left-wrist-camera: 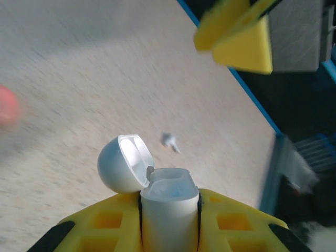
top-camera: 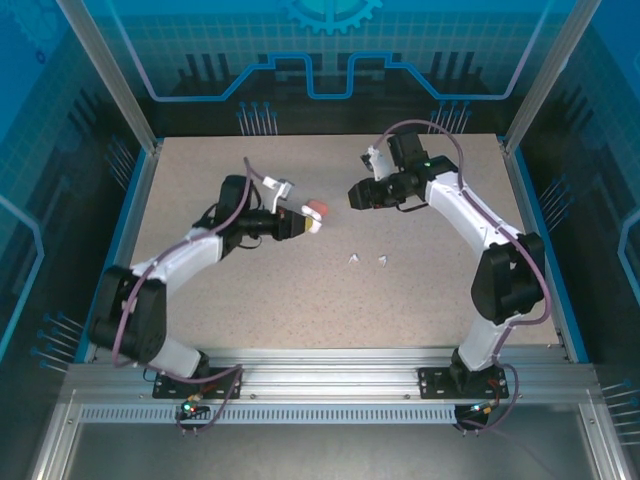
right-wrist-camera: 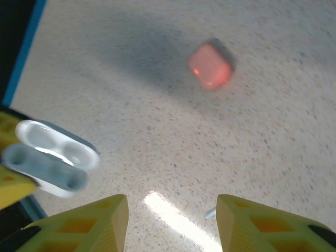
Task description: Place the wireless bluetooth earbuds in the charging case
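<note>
Earbuds lie loose on the table (top-camera: pixel 250 290). In the top view I count two, both white: the left earbud (top-camera: pixel 355 258) and the right earbud (top-camera: pixel 383 261), close together and apart from both arms, at about 5 o'clock from the left gripper (top-camera: pixel 303 225).

The left gripper is clamped on the white charging case (top-camera: pixel 313 226), one of two cases I can count. My left wrist camera shows what the overhead cannot: the case stands upright between the yellow fingers (left-wrist-camera: pixel 231 220) with its lid (left-wrist-camera: pixel 123 163) flipped open towards 10 o'clock. One blurred earbud lies on the table beyond it, and the right arm's yellow fingers hang at 1 o'clock.

The right wrist camera looks into the open case from above. It shows the two sockets in the base, which look hollow, though blur keeps me from being sure.

The second case is the salmon-pink case (right-wrist-camera: pixel 211 65). It lies on the table at 12 o'clock from the right gripper (right-wrist-camera: pixel 172 220) and looks shut. From overhead it sits just beside the white case at 1 o'clock.

The right gripper's jaws stand well apart with nothing between them. Overhead it hovers at 2 o'clock from the white case.
</note>
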Motion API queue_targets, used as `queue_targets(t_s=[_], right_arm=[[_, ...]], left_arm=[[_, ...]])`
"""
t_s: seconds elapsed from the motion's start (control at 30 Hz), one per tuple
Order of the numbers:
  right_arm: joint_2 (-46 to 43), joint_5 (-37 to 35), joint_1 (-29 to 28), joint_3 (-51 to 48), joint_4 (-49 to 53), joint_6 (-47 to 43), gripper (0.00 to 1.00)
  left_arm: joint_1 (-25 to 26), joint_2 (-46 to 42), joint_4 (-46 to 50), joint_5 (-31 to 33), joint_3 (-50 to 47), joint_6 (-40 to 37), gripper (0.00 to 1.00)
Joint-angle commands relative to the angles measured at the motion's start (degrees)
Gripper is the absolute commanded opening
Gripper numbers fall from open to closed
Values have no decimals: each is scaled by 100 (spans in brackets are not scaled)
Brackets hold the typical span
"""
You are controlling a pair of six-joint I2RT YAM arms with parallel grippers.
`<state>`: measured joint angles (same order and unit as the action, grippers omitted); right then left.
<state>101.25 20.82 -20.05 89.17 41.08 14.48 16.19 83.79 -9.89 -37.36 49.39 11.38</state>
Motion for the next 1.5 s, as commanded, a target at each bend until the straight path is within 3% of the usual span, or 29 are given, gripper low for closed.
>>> queue_targets(t_s=[0.0, 0.1, 0.23, 0.6, 0.93, 1.47], right_arm=[[122, -842, -346, -303, 383, 1167, 48], [320, -1509, -695, -374, 478, 1942, 49], [579, -2251, -1044, -406, 604, 2966, 49], [1393, -2544, -1287, -162, 1119, 4557, 49], [1832, -2342, -1321, 105, 1423, 5355, 49], [2354, -2248, -1383, 558, 1596, 5520, 46]], left_arm=[[196, -361, -2871, 1662, -494, 532, 0], [576, -348, -3240, 2216, -607, 67, 0], [1125, -127, -4796, 3023, -1056, -646, 0], [1220, -57, -5935, 4741, -1357, -323, 0], [1220, -293, -5823, 4813, -1510, -412, 0], [1206, -388, -5836, 4773, -1660, -386, 0]])
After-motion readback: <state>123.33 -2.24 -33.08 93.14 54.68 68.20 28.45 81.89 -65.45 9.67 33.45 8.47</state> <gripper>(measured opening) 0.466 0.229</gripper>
